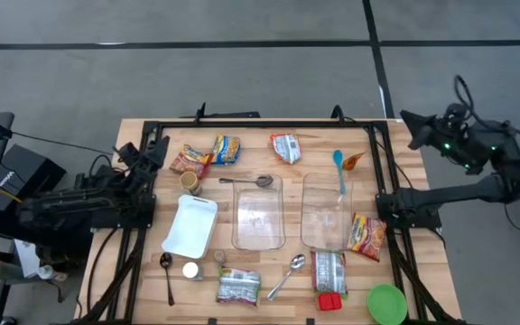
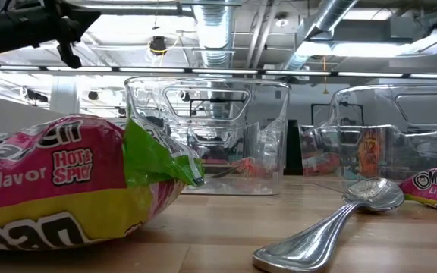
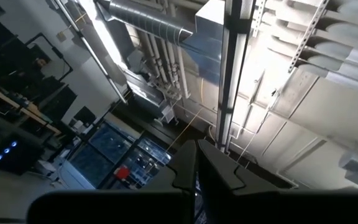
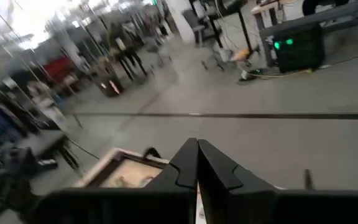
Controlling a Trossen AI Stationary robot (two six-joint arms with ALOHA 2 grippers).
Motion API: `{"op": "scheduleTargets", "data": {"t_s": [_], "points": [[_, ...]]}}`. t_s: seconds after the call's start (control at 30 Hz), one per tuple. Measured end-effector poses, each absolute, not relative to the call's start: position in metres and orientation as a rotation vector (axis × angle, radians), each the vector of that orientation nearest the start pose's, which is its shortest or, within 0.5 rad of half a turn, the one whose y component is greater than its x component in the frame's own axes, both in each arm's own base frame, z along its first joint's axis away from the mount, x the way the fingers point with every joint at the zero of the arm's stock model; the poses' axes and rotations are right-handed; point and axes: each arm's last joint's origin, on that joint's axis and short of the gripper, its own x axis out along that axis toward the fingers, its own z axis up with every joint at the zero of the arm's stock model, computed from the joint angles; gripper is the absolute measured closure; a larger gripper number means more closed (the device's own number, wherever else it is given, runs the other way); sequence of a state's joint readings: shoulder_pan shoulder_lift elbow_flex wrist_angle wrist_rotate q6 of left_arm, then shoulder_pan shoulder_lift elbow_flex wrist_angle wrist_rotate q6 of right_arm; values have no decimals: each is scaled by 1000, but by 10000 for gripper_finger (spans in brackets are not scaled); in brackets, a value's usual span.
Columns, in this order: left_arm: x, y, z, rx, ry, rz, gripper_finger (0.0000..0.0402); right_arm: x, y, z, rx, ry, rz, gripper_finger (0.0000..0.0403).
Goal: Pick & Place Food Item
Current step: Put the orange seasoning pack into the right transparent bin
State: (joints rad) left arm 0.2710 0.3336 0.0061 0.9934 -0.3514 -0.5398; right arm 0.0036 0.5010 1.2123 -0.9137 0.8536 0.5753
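Noodle packets (image 1: pixel 368 235) lie on the tabletop (image 1: pixel 422 162) around 2 clear containers (image 1: pixel 258 212); left claw (image 1: pixel 156 152) and right claw (image 1: pixel 413 126), both shut and empty, hang beyond those containers.

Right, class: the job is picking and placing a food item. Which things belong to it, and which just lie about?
Belong to the job:
noodle packet
snack packets
clear containers
white tray

Just lying about:
metal spoon
blue spoon
green bowl
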Motion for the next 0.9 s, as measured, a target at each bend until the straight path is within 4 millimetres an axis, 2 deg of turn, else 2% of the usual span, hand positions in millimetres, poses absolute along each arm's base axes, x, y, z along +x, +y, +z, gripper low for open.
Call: {"op": "scheduleTargets", "data": {"t_s": [0.23,0.47,0.6,0.9], "points": [[97,37,223,-530,-777,418,394,48,-21,442,357,153,-904,403],[101,38,220,-531,-740,430,394,74,-21,451,379,287,-942,403],[101,38,220,-531,-743,429,394,88,-22,444,443,373,-957,403],[101,38,220,-531,-742,429,394,100,-38,422,737,600,-1134,403]]}}
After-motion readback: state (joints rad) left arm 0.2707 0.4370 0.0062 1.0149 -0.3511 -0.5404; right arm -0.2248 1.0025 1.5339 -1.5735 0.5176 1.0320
